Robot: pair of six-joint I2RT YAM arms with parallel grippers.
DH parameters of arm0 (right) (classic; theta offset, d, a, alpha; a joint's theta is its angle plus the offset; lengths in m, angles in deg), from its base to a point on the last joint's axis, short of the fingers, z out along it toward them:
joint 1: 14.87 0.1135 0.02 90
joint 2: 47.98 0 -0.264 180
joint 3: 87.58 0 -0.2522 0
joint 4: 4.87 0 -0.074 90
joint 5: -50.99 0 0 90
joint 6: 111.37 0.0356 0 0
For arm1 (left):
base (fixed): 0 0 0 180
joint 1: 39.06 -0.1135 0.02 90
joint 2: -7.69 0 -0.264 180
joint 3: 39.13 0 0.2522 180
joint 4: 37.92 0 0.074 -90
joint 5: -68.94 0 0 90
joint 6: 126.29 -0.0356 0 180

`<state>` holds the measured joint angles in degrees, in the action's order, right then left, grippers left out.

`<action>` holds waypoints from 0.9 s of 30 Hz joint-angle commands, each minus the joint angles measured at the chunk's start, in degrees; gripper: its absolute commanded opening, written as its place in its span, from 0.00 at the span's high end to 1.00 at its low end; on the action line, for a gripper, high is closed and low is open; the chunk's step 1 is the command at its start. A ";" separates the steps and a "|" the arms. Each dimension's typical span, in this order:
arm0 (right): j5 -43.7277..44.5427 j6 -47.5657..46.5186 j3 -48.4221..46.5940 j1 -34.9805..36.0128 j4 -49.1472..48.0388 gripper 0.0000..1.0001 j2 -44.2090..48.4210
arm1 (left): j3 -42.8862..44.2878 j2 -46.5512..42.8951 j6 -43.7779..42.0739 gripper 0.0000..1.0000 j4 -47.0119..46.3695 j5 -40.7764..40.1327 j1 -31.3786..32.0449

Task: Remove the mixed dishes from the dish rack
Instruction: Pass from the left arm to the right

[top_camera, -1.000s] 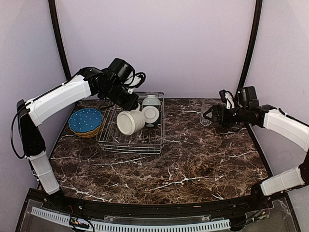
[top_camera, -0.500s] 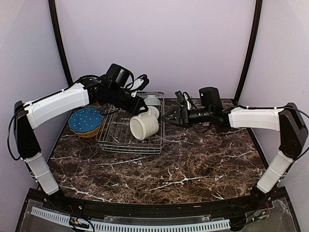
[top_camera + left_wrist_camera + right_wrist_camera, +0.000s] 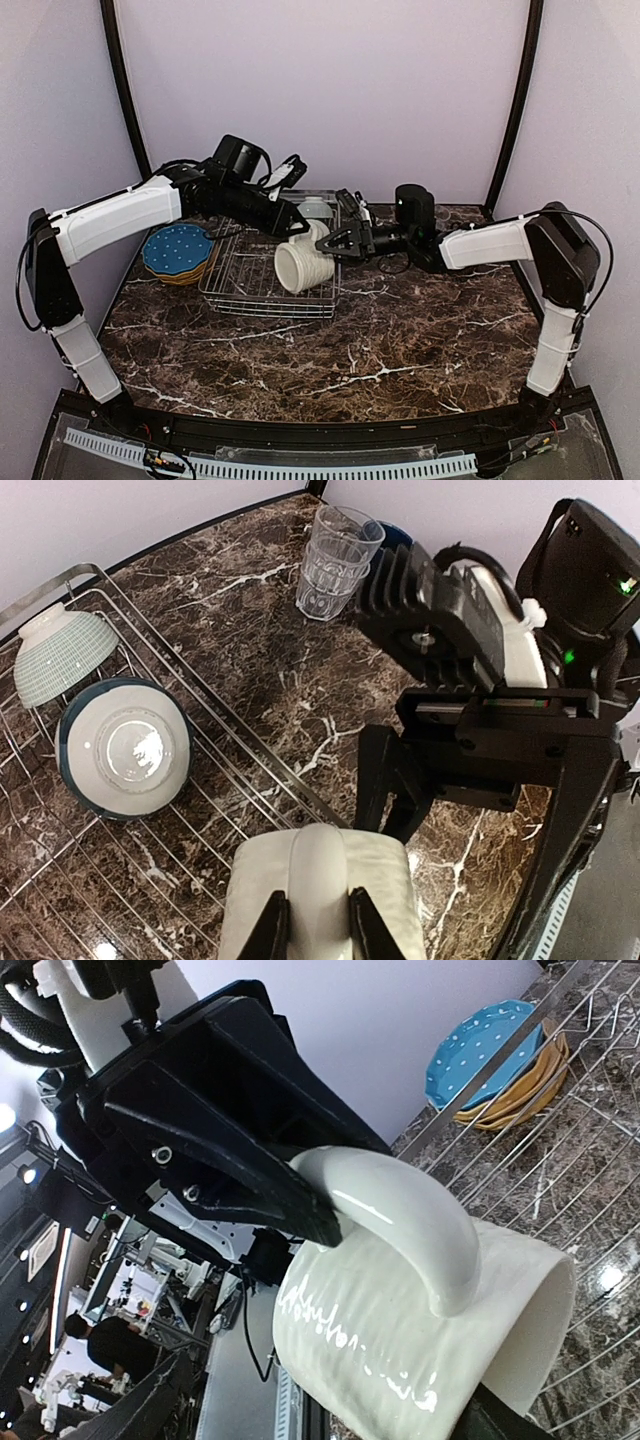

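1. Moved: the right arm's fingers [image 3: 338,236] are arriving just beside the mug, closer than half a second ago. The left arm is carrying the mug a little further right.
2. Cream ribbed ceramic mug [image 3: 303,266]: hanging on its side above the right rim of the silver wire dish rack [image 3: 240,295], clear of the grid.
3. Left arm's fingers [image 3: 272,925]: clenching the mug's handle.
4. Right arm's fingers: spread wide, carrying nothing, flanking the mug's far end. Contact cannot be told.
5. Lying in the rack: a pale grid-patterned bowl [image 3: 60,650] and a blue-rimmed white bowl [image 3: 125,745]. Standing on the marble worktop [image 3: 400,340]: a blue dotted plate stack [image 3: 178,250] to the left and stacked clear glasses [image 3: 335,560] to the right.
6. Step judged: a handover. The right fingers should be squaring up on the body and closing firmly before the left fingers let go, as the glaze is probably slippery.
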<state>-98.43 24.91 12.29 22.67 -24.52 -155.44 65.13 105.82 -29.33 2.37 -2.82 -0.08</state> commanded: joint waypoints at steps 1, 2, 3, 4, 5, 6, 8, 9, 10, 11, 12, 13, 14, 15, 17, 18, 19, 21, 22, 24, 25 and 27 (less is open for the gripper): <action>-7.83 9.26 -0.28 1.54 -17.96 0.27 -1.82 | -0.17 -4.32 1.40 0.99 -7.50 5.53 -1.26; -8.14 11.55 0.20 1.52 -21.66 0.30 -2.15 | -0.28 -4.16 1.87 0.99 -8.23 6.62 -1.62; -8.26 14.24 0.65 1.52 -25.09 0.32 -2.53 | -0.35 -4.12 2.07 0.99 -8.59 7.16 -1.76; -8.32 17.55 0.82 1.61 -28.23 0.35 -3.27 | -0.46 -3.98 2.42 0.99 -9.19 7.99 -2.03; -8.49 19.87 0.77 1.61 -31.25 0.39 -3.96 | -0.60 -3.86 2.52 0.99 -9.46 8.60 -2.14; -8.29 22.21 0.66 1.65 -33.58 0.45 -4.71 | -0.64 -3.79 2.88 0.99 -10.00 8.85 -2.26; -7.32 26.34 0.06 1.78 -38.01 0.62 -6.33 | -0.77 -3.52 3.26 0.99 -10.42 9.36 -2.43; -6.72 28.38 -0.36 1.89 -39.90 0.67 -7.18 | -0.92 -3.41 3.42 0.99 -10.52 9.58 -2.43; -6.42 30.20 -0.98 2.02 -41.75 0.76 -8.00 | -1.06 -3.34 3.63 0.99 -10.83 9.69 -2.53; -6.21 31.73 -1.68 2.13 -43.11 0.82 -8.75 | -1.39 -3.32 3.70 0.99 -10.99 9.86 -2.56; -6.04 32.75 -2.34 2.30 -43.95 0.87 -9.31 | -1.56 -3.23 3.92 0.99 -11.26 9.78 -2.72; -6.06 33.37 -3.10 2.52 -44.34 0.93 -9.64 | -1.84 -3.26 3.97 0.99 -11.33 9.90 -2.79; -5.99 33.51 -3.38 2.66 -44.20 0.97 -9.71 | -1.96 -3.33 4.10 0.99 -11.39 9.85 -3.02; -5.85 33.17 -3.49 2.75 -43.39 1.00 -9.55 | -2.16 -3.35 4.04 0.99 -11.27 9.83 -3.11; -5.41 31.28 -2.99 2.80 -40.99 1.00 -8.26 | -2.39 -3.60 4.03 0.99 -10.91 9.79 -3.45; -5.14 29.55 -2.40 2.73 -39.02 1.00 -7.24 | -2.41 -3.74 4.03 0.99 -10.51 9.75 -3.71; -4.88 27.16 -1.84 2.72 -36.56 1.00 -5.92 | -2.38 -3.78 4.14 0.99 -10.26 9.54 -3.77; -3.85 21.08 -0.50 2.67 -29.52 1.00 -2.84 | -1.74 -3.71 4.26 0.99 -8.29 9.11 -4.02; -3.03 17.87 0.24 2.63 -25.98 1.00 -1.02 | -1.47 -3.76 4.32 0.94 -7.78 9.06 -4.11; -1.25 11.37 1.49 2.58 -20.13 1.00 2.63 | -1.41 -4.37 4.47 0.78 -7.20 8.41 -4.17; -0.58 9.01 1.95 2.54 -17.15 1.00 4.14 | -1.66 -5.14 4.64 0.63 -7.74 8.22 -4.18; 1.26 4.90 2.79 2.33 -11.96 1.00 6.97 | -2.51 -6.47 4.87 0.46 -8.82 7.46 -4.18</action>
<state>-102.91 44.34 14.11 23.63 -46.33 -155.92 63.38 103.09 -28.30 -5.63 11.28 -3.27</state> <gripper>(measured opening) 0.083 0.394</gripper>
